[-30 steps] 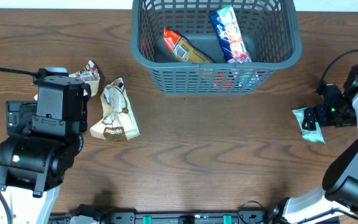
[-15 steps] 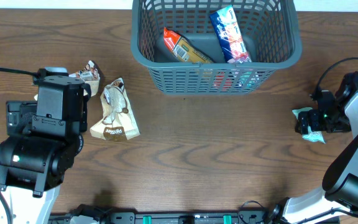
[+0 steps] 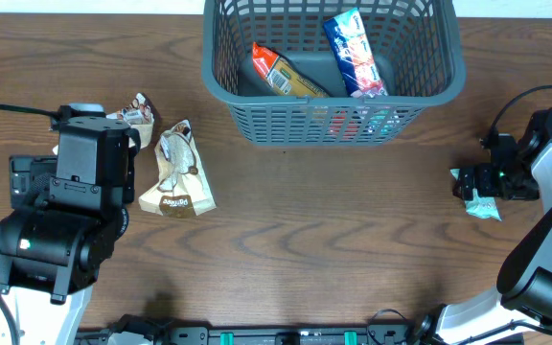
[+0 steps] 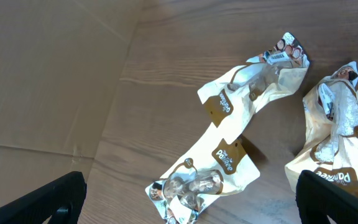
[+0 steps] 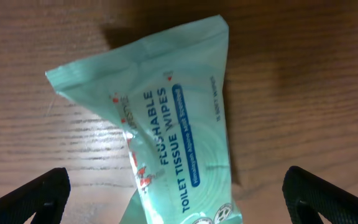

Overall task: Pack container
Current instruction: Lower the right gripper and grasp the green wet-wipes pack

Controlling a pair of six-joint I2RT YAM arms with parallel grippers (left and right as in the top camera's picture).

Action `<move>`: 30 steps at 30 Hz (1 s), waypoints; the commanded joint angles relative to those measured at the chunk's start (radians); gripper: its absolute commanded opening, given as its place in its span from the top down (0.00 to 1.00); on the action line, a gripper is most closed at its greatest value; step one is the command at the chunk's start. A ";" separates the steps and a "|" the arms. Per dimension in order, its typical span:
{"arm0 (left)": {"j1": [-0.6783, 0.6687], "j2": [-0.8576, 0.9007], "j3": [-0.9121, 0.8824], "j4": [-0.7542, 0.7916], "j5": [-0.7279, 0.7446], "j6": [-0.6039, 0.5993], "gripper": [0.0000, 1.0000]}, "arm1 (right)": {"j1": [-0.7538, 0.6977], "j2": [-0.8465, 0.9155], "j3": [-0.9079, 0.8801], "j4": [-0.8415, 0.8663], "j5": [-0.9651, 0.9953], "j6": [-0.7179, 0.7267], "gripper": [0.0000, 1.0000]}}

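brown wood-grain table (image 3: 333, 220), black cable (image 3: 12, 107) at left

Black boxy left arm (image 3: 65, 220), black-and-white right arm (image 3: 544, 251), black cables (image 3: 8, 107)

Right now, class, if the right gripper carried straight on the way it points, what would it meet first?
Probably the mint-green plastic pack of flushable toilet wipes, lying on the brown wooden table straight ahead of the right gripper, between its open fingers. The wrist view does not show how far off it is.
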 commanded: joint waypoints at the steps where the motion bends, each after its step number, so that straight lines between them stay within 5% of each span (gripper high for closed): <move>1: 0.006 0.000 0.015 -0.002 -0.016 -0.005 0.01 | -0.008 0.003 -0.023 0.014 -0.010 0.021 0.01; 20: 0.006 0.000 0.015 -0.003 -0.016 -0.005 0.01 | -0.021 0.003 -0.122 0.105 -0.003 0.022 0.03; 27: 0.006 0.000 0.015 -0.003 -0.016 -0.005 0.01 | -0.021 0.003 -0.122 0.129 -0.003 0.022 0.50; 30: 0.006 0.000 0.015 -0.003 -0.016 -0.004 0.01 | -0.021 0.003 -0.122 0.133 -0.003 0.023 0.87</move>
